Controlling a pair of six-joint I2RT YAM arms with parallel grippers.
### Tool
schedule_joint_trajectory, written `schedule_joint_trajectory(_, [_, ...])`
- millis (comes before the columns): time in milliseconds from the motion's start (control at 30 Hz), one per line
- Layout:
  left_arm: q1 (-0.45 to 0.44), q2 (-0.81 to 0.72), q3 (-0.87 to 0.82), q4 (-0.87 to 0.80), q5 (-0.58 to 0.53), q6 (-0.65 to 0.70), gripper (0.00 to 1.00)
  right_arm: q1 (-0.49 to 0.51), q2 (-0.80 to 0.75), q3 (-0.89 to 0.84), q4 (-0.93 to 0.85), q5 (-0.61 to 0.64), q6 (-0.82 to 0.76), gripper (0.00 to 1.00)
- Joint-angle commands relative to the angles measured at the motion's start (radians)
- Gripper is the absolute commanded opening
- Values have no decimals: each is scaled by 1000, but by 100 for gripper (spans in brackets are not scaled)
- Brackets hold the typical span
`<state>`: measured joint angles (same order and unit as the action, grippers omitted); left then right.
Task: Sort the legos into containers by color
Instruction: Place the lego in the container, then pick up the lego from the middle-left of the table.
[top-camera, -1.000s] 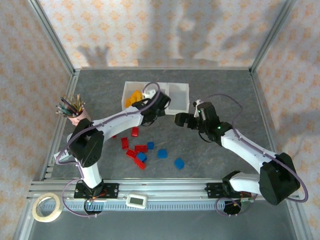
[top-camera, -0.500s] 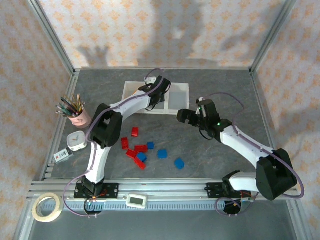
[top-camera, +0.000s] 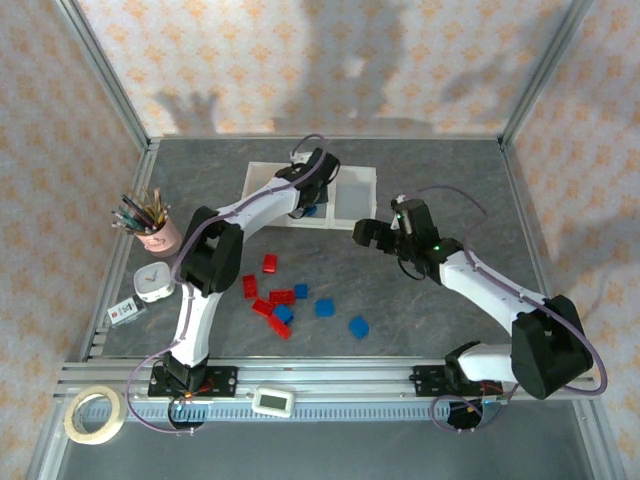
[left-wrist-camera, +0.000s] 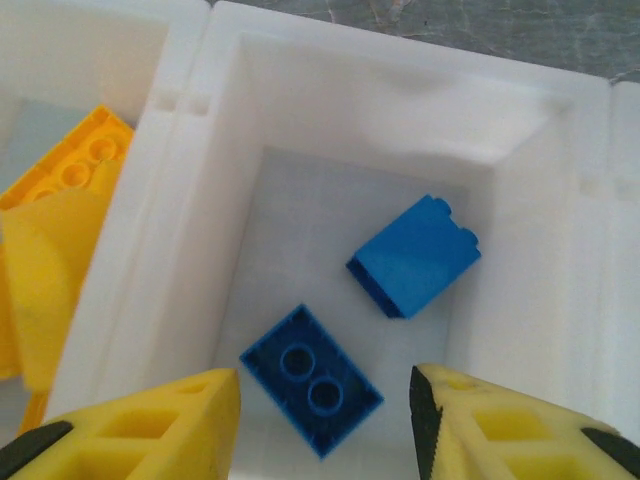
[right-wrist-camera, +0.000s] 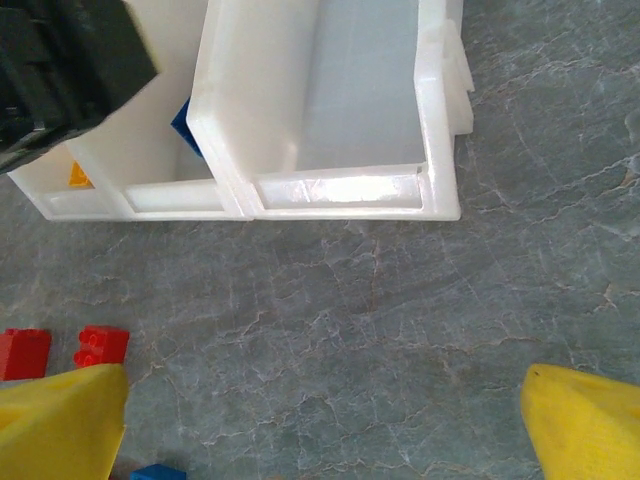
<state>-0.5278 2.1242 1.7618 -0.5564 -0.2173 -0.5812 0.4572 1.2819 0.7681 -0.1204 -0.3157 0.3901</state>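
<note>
Blue legos (left-wrist-camera: 415, 255): two lie loose in the containers' middle bin (left-wrist-camera: 330, 90), near the far edge of the table (top-camera: 200, 180), sorted by colour. Left gripper (left-wrist-camera: 325, 425) hangs above, jaws parted, empty. Right gripper (right-wrist-camera: 320, 420) stands wide, empty.

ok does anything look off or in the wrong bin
Nothing really stands out. The middle bin holds two blue bricks, one tipped on its side; yellow bricks sit in the bin beside it. Loose red and blue bricks wait on the table.
</note>
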Motion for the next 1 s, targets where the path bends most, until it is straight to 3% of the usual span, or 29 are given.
schedule_joint_trajectory(0, [-4,-143,-74,41,47,1,49,-6,-4,36,-31,-22,-22,100])
schedule_joint_trajectory(467, [-140,-547,-594,94,78,-160,50,63,-59,-85,-41,-54,-82,100])
schedule_joint_trajectory(667, [-210,-601,-732,68,77,-251,52,102,-97,-190,13,-52,-53,100])
schedule_joint_trajectory(967, [-244,-539,-800,56,133,-287,57,115,-136,-299,101,-38,2,100])
